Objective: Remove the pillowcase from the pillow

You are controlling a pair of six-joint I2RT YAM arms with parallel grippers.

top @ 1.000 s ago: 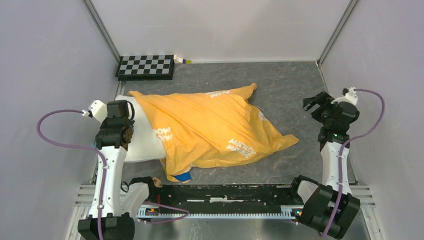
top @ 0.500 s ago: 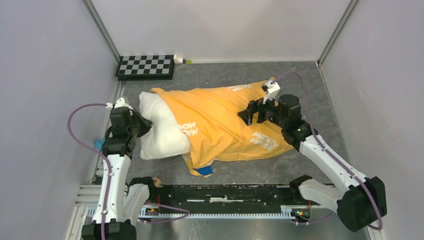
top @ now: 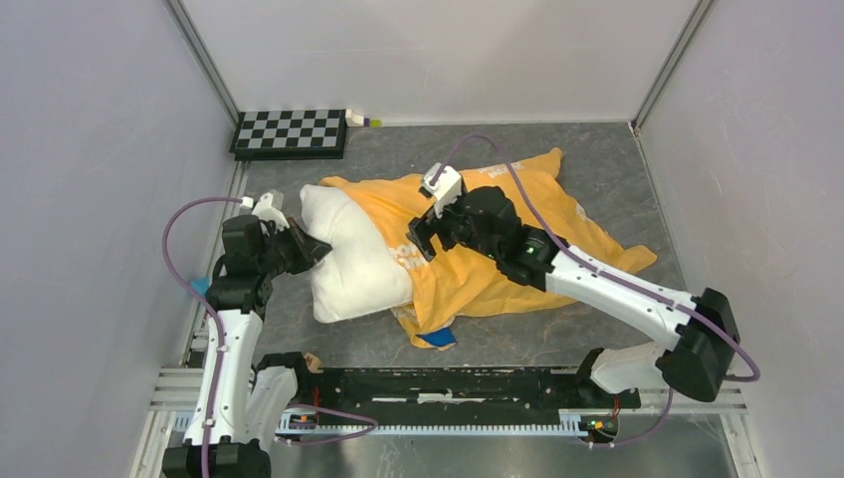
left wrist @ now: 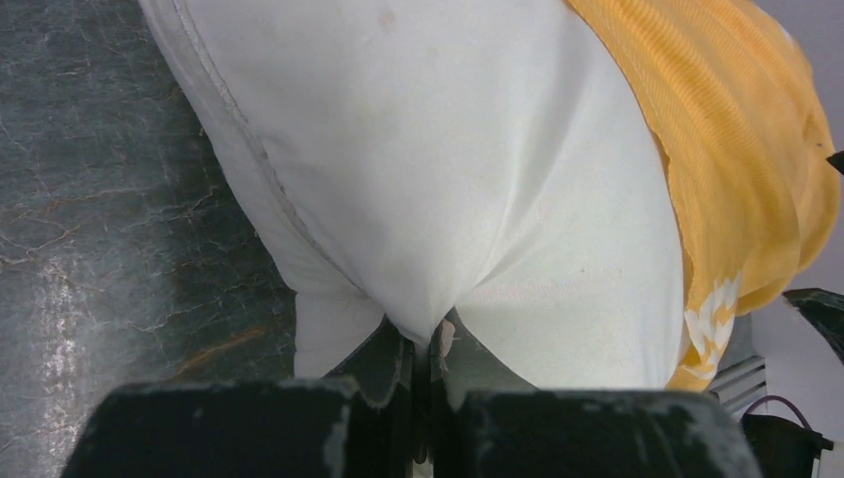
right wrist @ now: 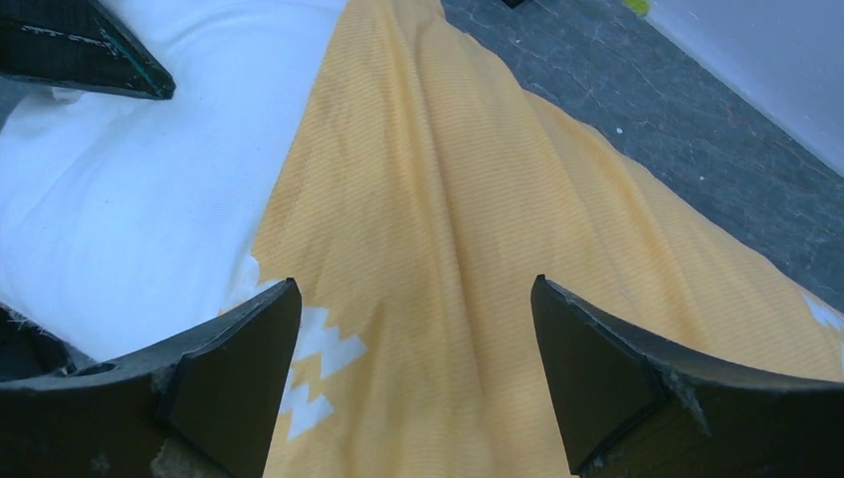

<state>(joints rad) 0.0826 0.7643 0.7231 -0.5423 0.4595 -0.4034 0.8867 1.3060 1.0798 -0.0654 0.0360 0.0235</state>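
From the top external view, the plump plain white stuffed pillow (top: pixel 353 264) lies on the dark grey marbled table (top: pixel 597 159), left of centre. Its left half is bare. Its right half sits inside the thin orange-yellow fabric pillowcase (top: pixel 473 289), which trails off loosely to the right. A small blue patch of the cover (top: pixel 438 339) shows at the near edge. The left gripper (top: pixel 316 244) meets the pillow's bare left end. The right gripper (top: pixel 423 239) reaches across the cover to its open edge on the pillow. A black-and-white checkerboard panel (top: pixel 290 131) rests at the far left corner.

In the left wrist view, the left gripper (left wrist: pixel 428 349) has its jaws pressed together on a pinch of the pillow's (left wrist: pixel 448 149) white cloth, which puckers into the fingers. The pillowcase (left wrist: pixel 746 149) covers the far right side, and table (left wrist: pixel 100 199) shows to the left.

In the right wrist view, the right gripper (right wrist: pixel 413 289) has its jaws spread wide over the pillowcase (right wrist: pixel 448 199), right beside the edge where the bare pillow (right wrist: pixel 129 209) begins. White lettering (right wrist: pixel 309 368) sits by the left finger. Whether the fingertips touch the fabric cannot be told.
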